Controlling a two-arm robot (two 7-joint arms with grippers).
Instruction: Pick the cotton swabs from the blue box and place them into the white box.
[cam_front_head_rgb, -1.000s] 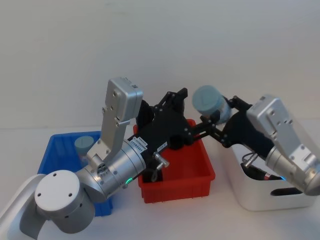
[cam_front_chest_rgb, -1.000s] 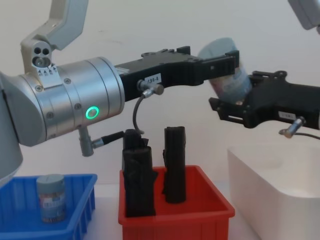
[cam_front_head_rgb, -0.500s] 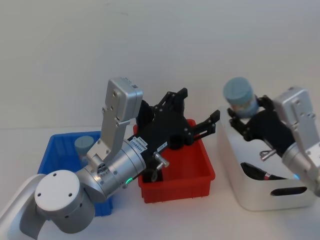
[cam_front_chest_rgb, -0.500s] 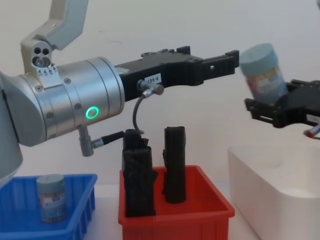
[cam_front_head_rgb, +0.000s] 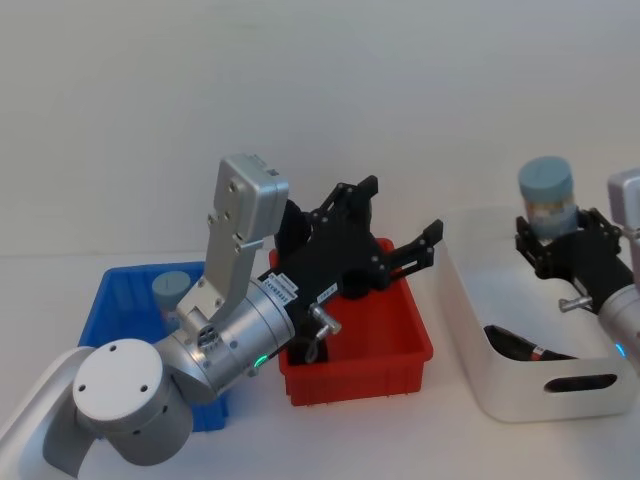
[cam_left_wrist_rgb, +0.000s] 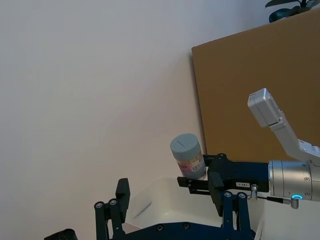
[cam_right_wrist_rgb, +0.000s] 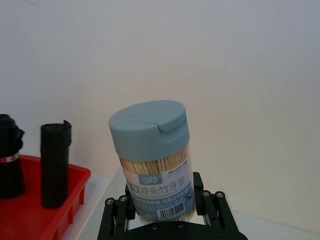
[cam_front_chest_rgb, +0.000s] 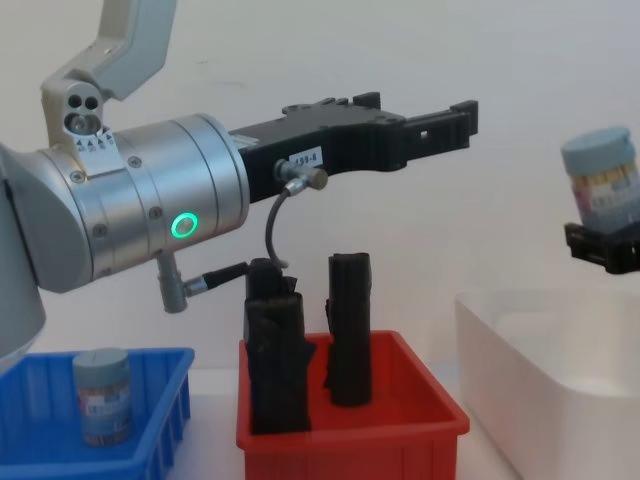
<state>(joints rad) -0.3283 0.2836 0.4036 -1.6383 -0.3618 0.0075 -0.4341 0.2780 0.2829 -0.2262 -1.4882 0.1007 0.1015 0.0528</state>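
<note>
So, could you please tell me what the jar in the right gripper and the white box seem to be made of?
The cotton swab jar looks like clear glossy plastic, since the pale sticks show through its wall; its grey-blue lid looks matte plastic with a moulded flip tab. The white box seems smooth opaque plastic, with rounded edges and a moulded handle slot.

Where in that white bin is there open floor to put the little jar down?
The white box has bare floor at its middle. A dark item lies toward its front left, so that corner is crowded. The right gripper holds the cotton swabs above the far side.
</note>
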